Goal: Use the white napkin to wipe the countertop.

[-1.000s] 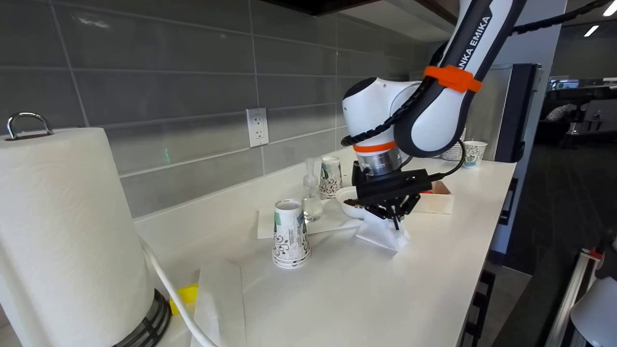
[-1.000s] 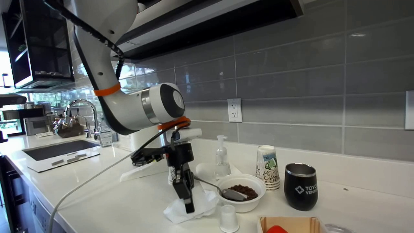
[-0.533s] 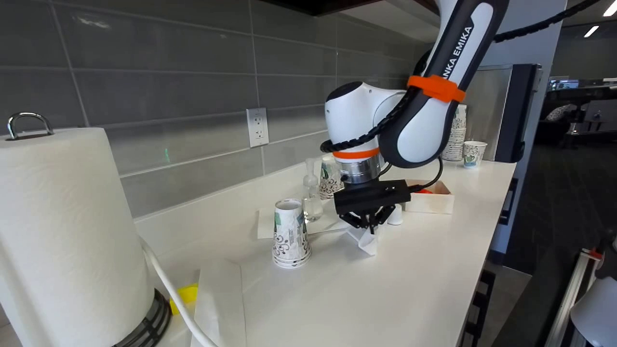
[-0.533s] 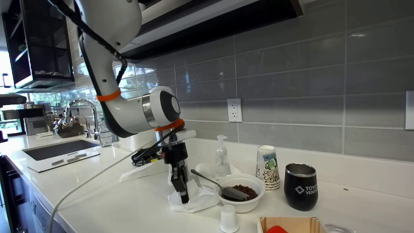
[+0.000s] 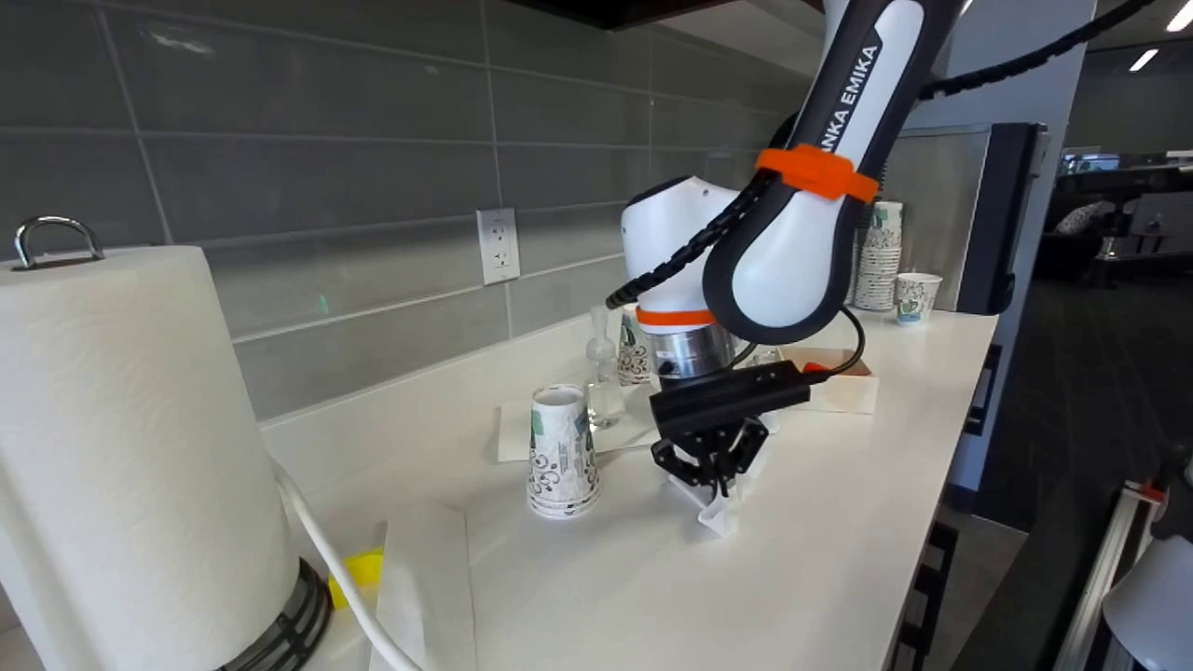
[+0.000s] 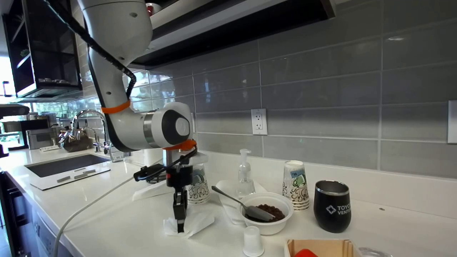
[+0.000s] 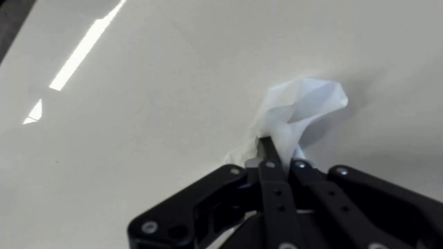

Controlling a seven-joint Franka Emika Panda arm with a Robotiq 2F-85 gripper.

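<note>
- In an exterior view, my gripper [image 5: 719,486] points down, the white napkin [image 5: 718,518] right beneath it on the countertop [image 5: 671,596], apart from the cup stack [image 5: 562,457].
- In an exterior view, the napkin reaches out either side of the gripper, farther toward the bowl [image 6: 276,226].
- In the wrist view, I have the fingers [image 7: 268,148] pinched together on the napkin; a thin, creased white fold juts ahead, curled toward the view's right. A low drag should wipe, I judge.
</note>
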